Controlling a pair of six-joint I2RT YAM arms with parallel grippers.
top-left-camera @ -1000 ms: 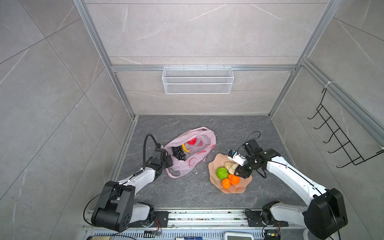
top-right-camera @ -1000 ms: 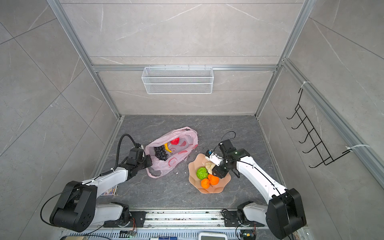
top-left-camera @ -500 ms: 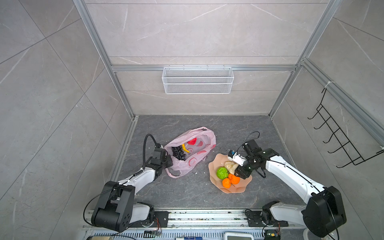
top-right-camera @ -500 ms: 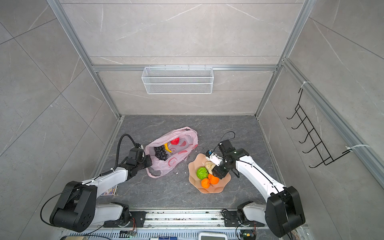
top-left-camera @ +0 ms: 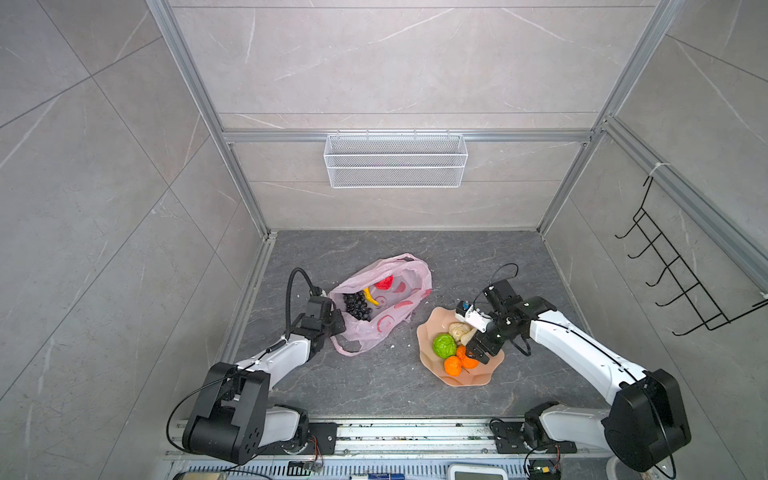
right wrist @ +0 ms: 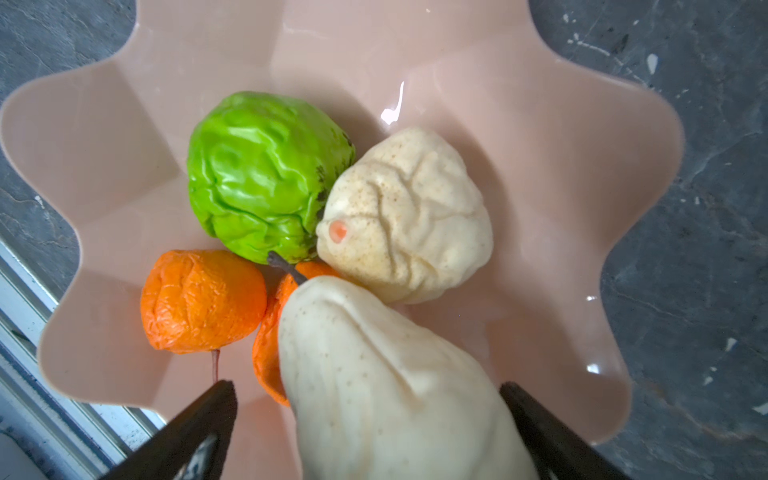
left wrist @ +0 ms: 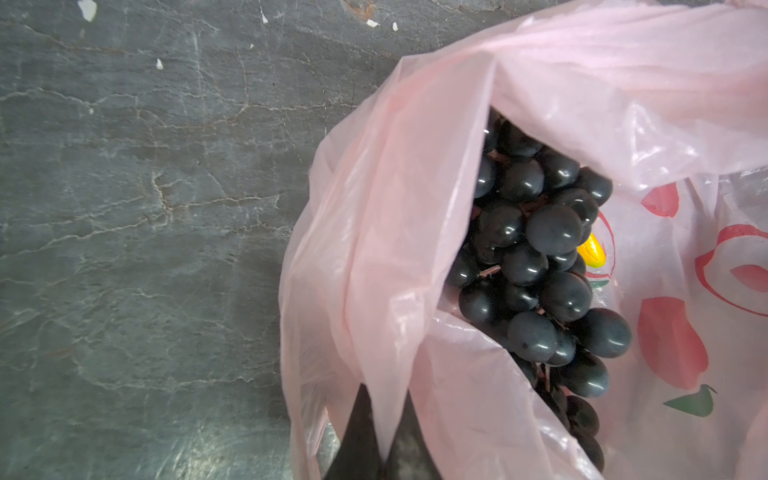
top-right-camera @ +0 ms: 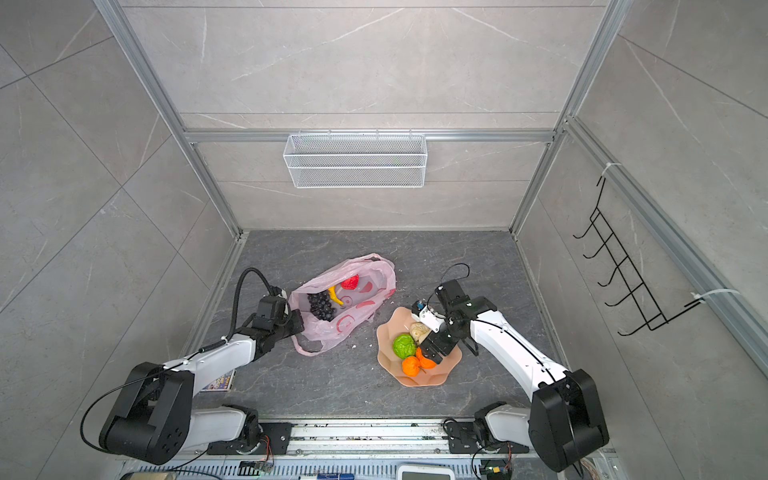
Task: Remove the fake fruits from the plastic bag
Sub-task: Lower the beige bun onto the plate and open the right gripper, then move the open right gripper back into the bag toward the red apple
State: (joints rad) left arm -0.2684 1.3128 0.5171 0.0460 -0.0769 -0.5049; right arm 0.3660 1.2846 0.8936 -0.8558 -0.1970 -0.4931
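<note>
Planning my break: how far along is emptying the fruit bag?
Done: a green ball, two oranges and a beige lump lie on the plate. In hand: the right gripper, jaws open, straddles a beige pear-shaped piece lying partly over one orange; the left gripper pinches the edge of the bag. Left: the grape bunch, banana and red apple are in the bag.

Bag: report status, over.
Left pincer shut on bag rim. Right pincer open over plate, pale pear between its jaws. Grapes, banana, red fruit in bag. Nothing blocking.
</note>
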